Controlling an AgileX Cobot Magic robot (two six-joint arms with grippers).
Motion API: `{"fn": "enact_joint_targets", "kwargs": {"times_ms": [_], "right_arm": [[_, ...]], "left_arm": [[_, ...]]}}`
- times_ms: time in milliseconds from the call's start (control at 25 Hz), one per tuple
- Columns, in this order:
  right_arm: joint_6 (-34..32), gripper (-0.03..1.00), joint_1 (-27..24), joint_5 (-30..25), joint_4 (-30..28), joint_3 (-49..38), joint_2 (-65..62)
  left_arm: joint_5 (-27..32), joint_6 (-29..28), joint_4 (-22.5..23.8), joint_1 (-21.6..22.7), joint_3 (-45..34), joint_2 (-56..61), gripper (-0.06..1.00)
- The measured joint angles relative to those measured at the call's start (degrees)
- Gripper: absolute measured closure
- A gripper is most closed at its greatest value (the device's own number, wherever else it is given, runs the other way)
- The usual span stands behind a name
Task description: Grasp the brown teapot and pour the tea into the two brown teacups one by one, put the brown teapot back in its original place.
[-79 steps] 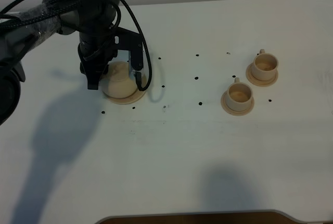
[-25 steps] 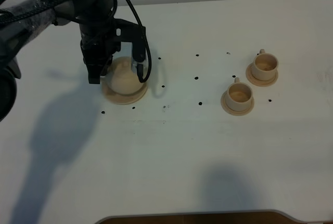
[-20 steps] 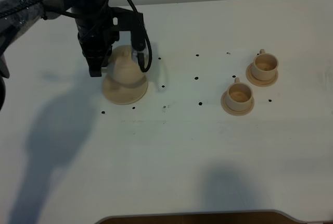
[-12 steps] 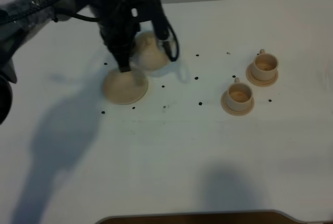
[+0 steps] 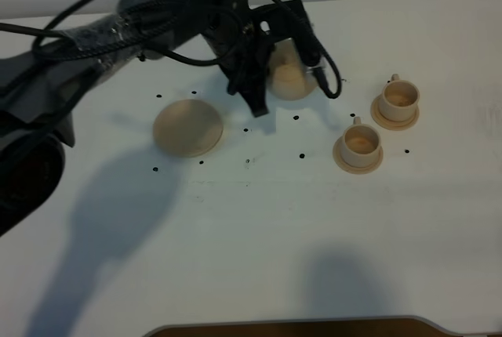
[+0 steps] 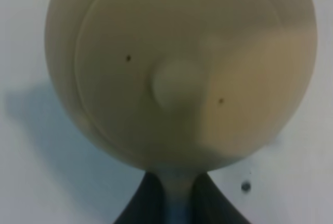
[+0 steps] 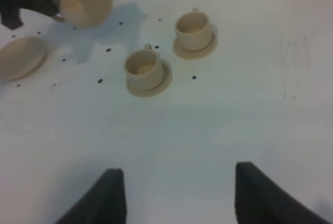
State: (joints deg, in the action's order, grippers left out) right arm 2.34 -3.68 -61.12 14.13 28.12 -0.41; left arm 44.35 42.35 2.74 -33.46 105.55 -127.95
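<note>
Left arm (image 5: 94, 39) black, film-wrapped link, looping black cables (image 5: 312, 43); right hand (image 7: 177, 198) dark, tapered fingers (image 7: 104, 198).

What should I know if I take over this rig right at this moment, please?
Left end effector: shut on the loop handle of the brown teapot, which is upright in the air between the large saucer and the cups.
Right end effector: open, holding nothing.
Nearer teacup and farther teacup stand on the right.
Done: teapot grasped and off its saucer.
Left: pour into each cup in turn, then set the teapot back on the large saucer.
</note>
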Motion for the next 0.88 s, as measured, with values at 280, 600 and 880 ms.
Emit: {"fn": "enact_joint_targets", "kwargs": {"times_ms": [280,600,880], "right_arm": [[0.00,0.49,0.00,0.00,0.05,0.00,0.00],[0.00,0.49,0.00,0.00,0.05,0.00,0.00],[0.00,0.49,0.00,0.00,0.05,0.00,0.00]], "left_arm": [[-5.36,-0.96,-1.29,-0.50,0.08,-1.00,0.80],[-12.37,-0.95,-1.18,-2.80,0.13,-1.30,0.80],[-14.87,-0.06,0.97,-4.83,0.18,-3.71,0.80]]}}
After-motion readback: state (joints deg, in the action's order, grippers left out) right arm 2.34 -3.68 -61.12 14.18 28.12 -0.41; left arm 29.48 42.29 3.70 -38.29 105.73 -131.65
